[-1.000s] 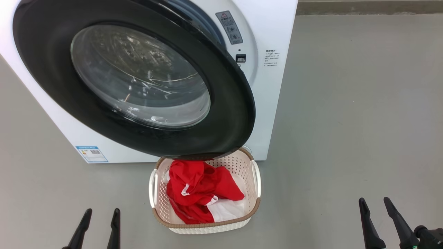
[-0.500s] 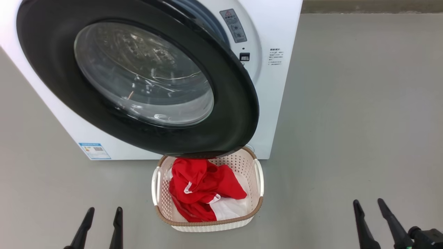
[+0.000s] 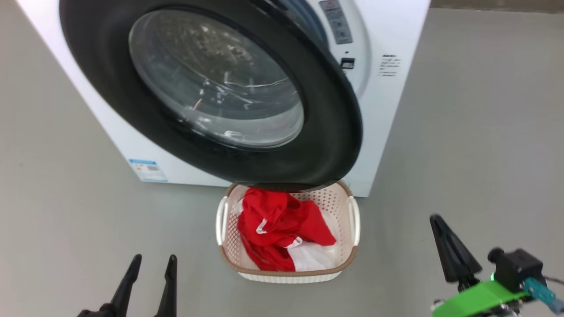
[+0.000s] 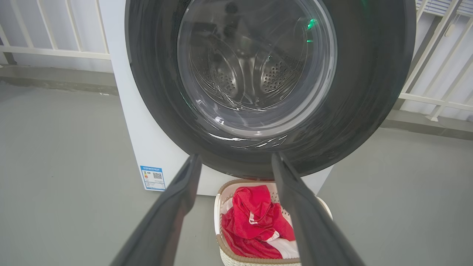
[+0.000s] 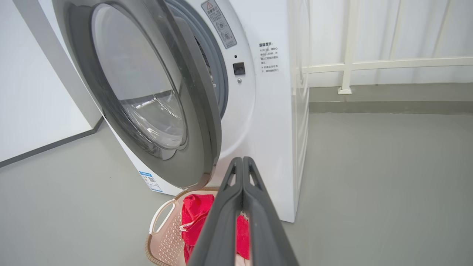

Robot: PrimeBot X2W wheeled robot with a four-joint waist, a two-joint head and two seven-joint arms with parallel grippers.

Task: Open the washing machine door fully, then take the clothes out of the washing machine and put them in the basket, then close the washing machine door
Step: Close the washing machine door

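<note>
Nearly done: we have the clothes in the basket, and only the door is left to close.

Our red clothes (image 3: 282, 229) lie heaped in the basket (image 3: 291, 275), which sits on the floor just in front of the washing machine (image 3: 396, 110), its far rim under the lower edge of the washing machine door (image 3: 216, 83). Through the glass in the left wrist view we see bare perforated steel and no red, so we judge the drum emptied. The door stands swung out from the front, with a gap at its latch side in the right wrist view, so closing it is what remains. Our left gripper (image 3: 155, 259) hangs low to the left of the basket, fingers spread with nothing between them. Our right gripper (image 3: 436, 220) is off to the basket's right, well apart from it, fingers pressed together on nothing.
</note>
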